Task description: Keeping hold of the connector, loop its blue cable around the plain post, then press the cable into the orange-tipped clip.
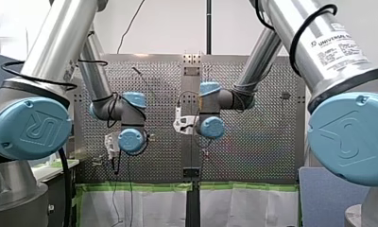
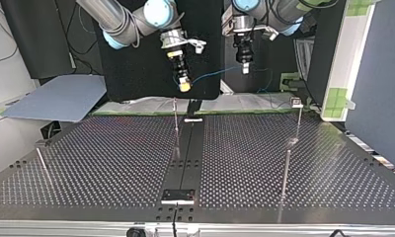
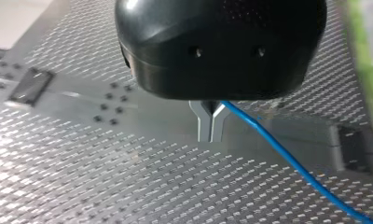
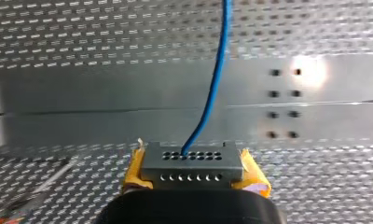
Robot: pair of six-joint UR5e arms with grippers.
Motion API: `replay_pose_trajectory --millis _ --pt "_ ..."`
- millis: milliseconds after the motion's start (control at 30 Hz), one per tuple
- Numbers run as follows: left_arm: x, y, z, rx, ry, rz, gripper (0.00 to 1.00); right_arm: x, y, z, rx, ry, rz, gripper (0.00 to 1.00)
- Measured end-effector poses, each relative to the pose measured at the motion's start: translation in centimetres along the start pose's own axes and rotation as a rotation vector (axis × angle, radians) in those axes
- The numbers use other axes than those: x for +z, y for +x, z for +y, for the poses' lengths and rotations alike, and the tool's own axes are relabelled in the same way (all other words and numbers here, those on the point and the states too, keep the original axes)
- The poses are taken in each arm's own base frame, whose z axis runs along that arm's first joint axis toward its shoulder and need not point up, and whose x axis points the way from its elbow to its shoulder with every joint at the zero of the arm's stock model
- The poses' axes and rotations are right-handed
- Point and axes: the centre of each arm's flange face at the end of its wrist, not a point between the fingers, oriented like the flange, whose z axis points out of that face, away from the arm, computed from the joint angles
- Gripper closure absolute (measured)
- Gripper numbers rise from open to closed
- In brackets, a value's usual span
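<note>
Now, at the top view's left, my right gripper point(image 2: 184, 85) pinches the small grey metal connector point(image 4: 190, 163) between its yellow pads point(image 4: 134, 169). The thin blue cable point(image 2: 211, 75) runs across, well above the holed tabletop point(image 2: 111, 163), to my left gripper point(image 3: 211, 122), whose metal fingers point(image 3: 203, 126) are pressed together on it. Pulling too hard around a thin metal post point(image 2: 176, 123) could yank the cable out, I think.

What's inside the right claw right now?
My right claw is shut on a grey connector between its yellow pads; the blue cable leaves one hole in its face. The connector's rear is hidden by the claw body.
</note>
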Motion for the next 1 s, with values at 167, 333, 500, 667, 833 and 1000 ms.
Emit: replay_pose_trajectory --millis 167,333,500,667,833,1000 --pt "1.5 -2.5 -1.1 -0.057 -0.019 -0.042 1.00 1.1 3.9 -0.2 0.012 -0.001 0.041 1.00" --pt "3.0 -5.3 -2.0 -0.103 -0.047 -0.088 1.00 1.8 7.4 -0.1 0.019 -0.005 0.075 1.00" --pt "4.3 -8.3 -2.7 -0.133 -0.073 -0.132 1.00 2.2 11.1 0.0 0.025 -0.013 0.108 1.00" --pt "5.5 -11.8 -3.5 -0.151 -0.087 -0.176 1.00 2.2 14.6 -0.2 0.029 -0.002 0.137 1.00" --pt "6.3 -15.1 -3.9 -0.154 -0.113 -0.215 1.00 1.9 18.3 -0.4 0.033 0.008 0.167 1.00" --pt "6.8 -18.7 -4.3 -0.171 -0.146 -0.259 1.00 1.5 23.0 -0.5 0.041 0.011 0.213 1.00"
